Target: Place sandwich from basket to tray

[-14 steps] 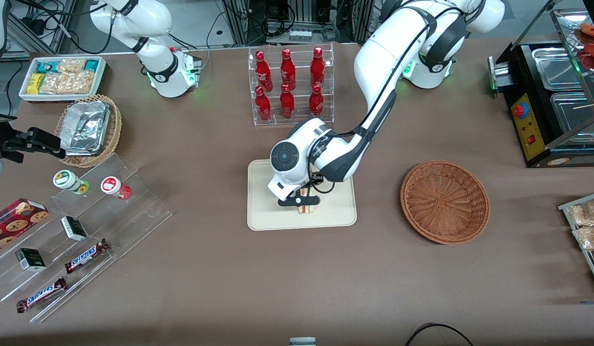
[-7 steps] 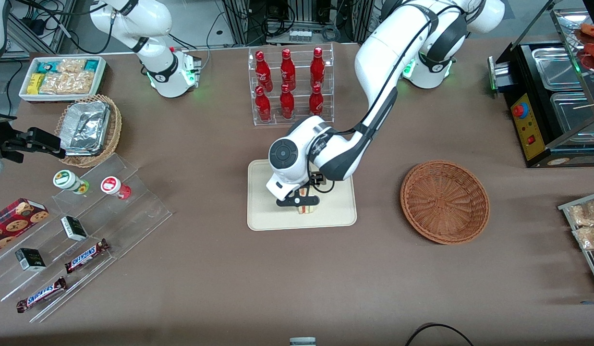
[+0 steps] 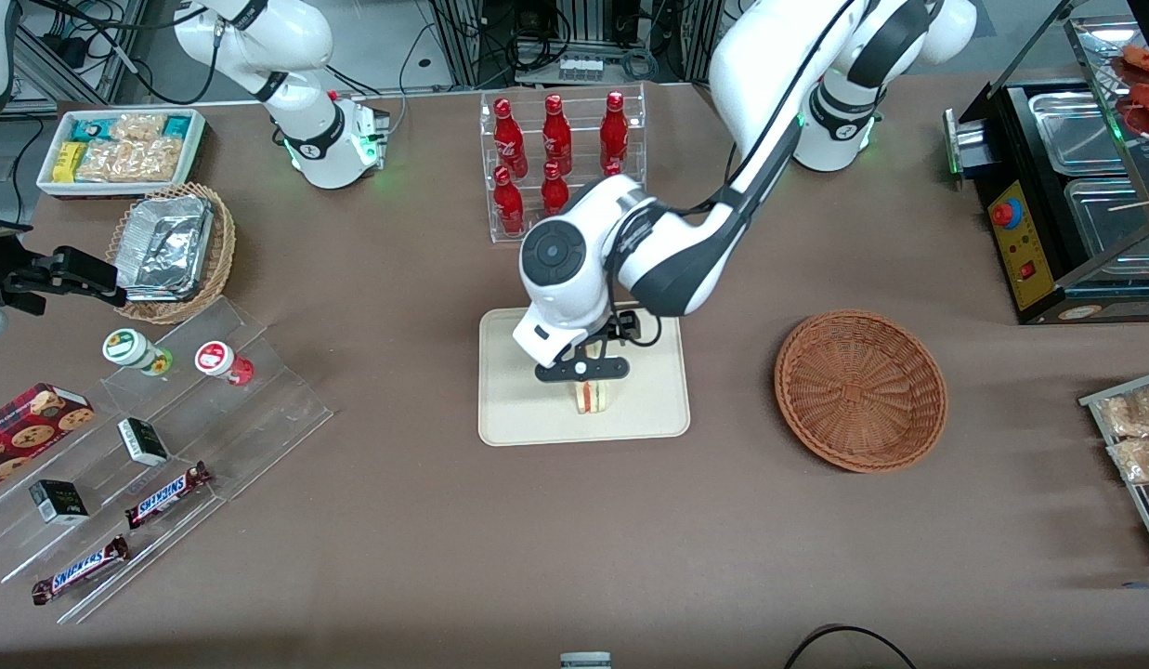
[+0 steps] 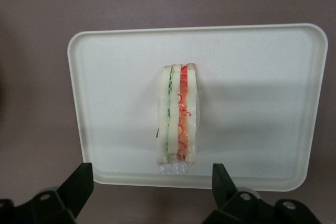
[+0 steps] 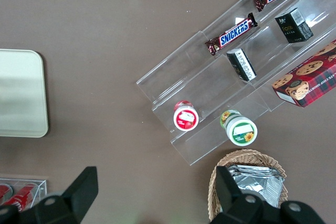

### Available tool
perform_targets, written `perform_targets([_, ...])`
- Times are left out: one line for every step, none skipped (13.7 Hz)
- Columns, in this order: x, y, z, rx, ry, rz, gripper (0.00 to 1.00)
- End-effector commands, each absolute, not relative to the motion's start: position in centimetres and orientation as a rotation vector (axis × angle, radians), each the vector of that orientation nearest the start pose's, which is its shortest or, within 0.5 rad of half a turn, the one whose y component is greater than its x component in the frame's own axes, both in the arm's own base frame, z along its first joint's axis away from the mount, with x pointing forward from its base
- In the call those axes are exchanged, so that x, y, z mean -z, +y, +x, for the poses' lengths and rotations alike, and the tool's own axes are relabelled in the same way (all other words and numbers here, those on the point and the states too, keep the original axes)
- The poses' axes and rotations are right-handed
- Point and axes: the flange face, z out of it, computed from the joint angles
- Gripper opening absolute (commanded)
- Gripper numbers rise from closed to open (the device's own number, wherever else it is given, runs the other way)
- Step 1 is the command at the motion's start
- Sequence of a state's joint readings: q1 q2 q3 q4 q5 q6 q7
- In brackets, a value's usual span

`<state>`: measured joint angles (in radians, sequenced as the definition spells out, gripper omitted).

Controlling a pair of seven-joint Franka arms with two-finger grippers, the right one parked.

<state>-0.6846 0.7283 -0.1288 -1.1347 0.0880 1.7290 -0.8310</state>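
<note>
On the tray: we see the sandwich (image 3: 592, 397) standing on its edge on the tray (image 3: 518, 409), about midway between the near and far rims, near the middle of the front frame.
Gripper: our left arm's gripper (image 3: 581, 370) hangs well above the sandwich with its fingers (image 4: 79, 187) spread wide and released; in the wrist view they stand clear on either side of the sandwich (image 4: 177, 119), touching nothing.
Basket: the reddish-brown basket (image 3: 860, 390) sits at centre right of the front frame, well apart from the tray, toward the working arm's end of the table.
Around: we note a clear rack of red bottles (image 3: 560, 167) at upper centre, farther from the front camera than the tray, with the arm's white wrist partly covering its lower row. A tan wicker basket holding a foil container (image 3: 165, 246) and a white box of snacks (image 3: 119, 149) lie at upper left; a clear stepped stand with Snickers bars (image 3: 165, 495) lies at lower left.
In the way: nothing stands between the fingers and the sandwich.
Materials and shapes: the tray (image 4: 262, 103) is smooth, cream, rectangular with rounded corners and a low rim. The sandwich shows pale bread with green and red-orange filling lines. The basket is round, shallow, ribbed wicker. The tabletop is matte brown.
</note>
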Motion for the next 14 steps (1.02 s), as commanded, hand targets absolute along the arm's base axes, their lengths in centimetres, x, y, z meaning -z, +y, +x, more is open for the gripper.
perform_targets([-39.6,-49.6,53.3,-0.123,0.05,-3.043,1.0])
perform_targets([-40.2,-48.6,53.9,-0.126,0.115,-3.04,1.0])
perform_targets([-40.9,-46.2,55.4,-0.153,0.103,-3.039,1.0])
perform_targets([-41.7,-44.2,56.6,-0.19,0.045,-3.062,1.0])
perform_targets([-42.3,-43.3,56.8,-0.209,0.022,-3.066,1.0])
perform_targets([-42.1,-42.8,57.1,-0.205,0.006,-3.058,1.0])
perform_targets([-42.4,-42.0,57.6,-0.194,-0.015,-3.056,1.0])
perform_targets([-43.3,-39.4,59.2,-0.17,-0.081,-3.059,1.0])
perform_targets([-43.8,-38.3,59.9,-0.158,-0.11,-3.059,1.0])
perform_targets([-45.0,-35.9,61.1,-0.139,-0.169,-3.067,1.0])
perform_targets([-46.0,-33.0,62.3,-0.132,-0.23,-3.07,1.0])
perform_targets([-46.6,-31.6,62.8,-0.125,-0.254,-3.071,1.0])
perform_targets([-46.9,-30.9,62.8,-0.116,-0.266,-3.069,1.0])
perform_targets([-47.1,-29.2,63.2,-0.12,-0.282,-3.068,1.0])
